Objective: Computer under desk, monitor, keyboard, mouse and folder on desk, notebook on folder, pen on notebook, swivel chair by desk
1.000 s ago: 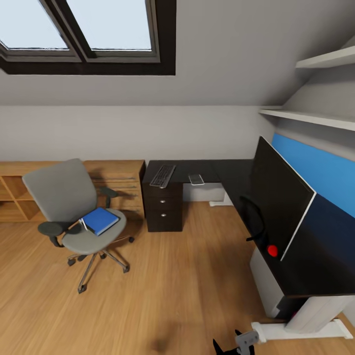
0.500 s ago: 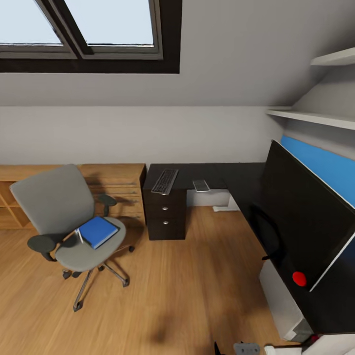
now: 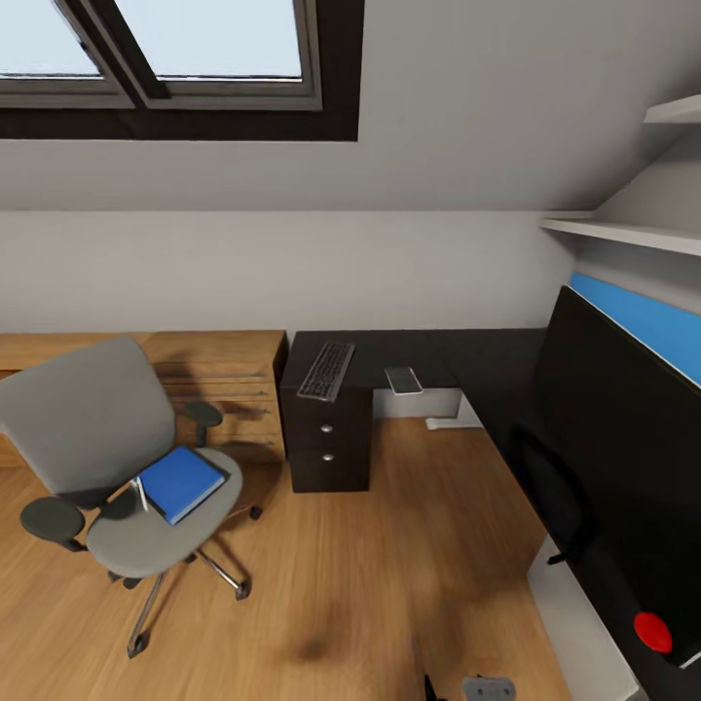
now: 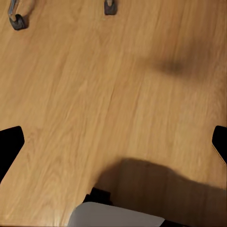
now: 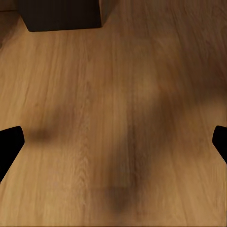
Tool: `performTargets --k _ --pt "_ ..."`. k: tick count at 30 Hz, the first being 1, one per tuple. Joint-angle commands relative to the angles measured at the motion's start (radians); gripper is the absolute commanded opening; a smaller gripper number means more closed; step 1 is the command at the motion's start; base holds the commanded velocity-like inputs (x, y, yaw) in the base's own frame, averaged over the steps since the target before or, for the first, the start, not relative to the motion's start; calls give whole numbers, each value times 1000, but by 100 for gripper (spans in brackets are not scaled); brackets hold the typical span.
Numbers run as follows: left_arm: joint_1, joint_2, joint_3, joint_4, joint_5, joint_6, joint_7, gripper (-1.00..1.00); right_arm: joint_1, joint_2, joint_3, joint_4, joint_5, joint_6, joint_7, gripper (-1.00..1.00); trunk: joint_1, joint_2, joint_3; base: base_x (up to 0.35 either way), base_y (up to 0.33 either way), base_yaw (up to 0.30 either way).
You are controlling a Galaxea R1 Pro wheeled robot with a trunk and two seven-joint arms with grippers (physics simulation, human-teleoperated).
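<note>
Resting on the swivel chair (image 3: 107, 438), the folder (image 3: 180, 482) shows overhead; both wrists' fingers spread wide above floor (image 5: 118, 118).

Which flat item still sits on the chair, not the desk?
The blue folder on the swivel chair seat; the keyboard and the small flat device beside it lie on the desk.

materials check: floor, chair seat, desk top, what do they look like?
Floor: light wood planks, satin finish; visible grain and board seams. Chair seat: grey padded fabric by its matte, soft-edged look, though the render leaves that open. Desk top: smooth black, probably laminate; no grain shows.
</note>
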Motion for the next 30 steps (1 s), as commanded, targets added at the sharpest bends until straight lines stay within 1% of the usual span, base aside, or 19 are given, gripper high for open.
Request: performTargets --k 1,10,30 --pt "-1 0 -3 0 1 -3 4 100 -1 1 -6 0 8 -3 -2 100 1 -1 -1 334 2 0" --pt "-1 0 -2 0 1 -3 4 100 -1 -4 -5 2 13 -7 -11 100 1 -1 -1 335 1 0" --pt "-1 0 -2 0 1 -2 4 100 -1 -4 3 7 22 -17 -8 100 1 -1 -1 335 0 0"
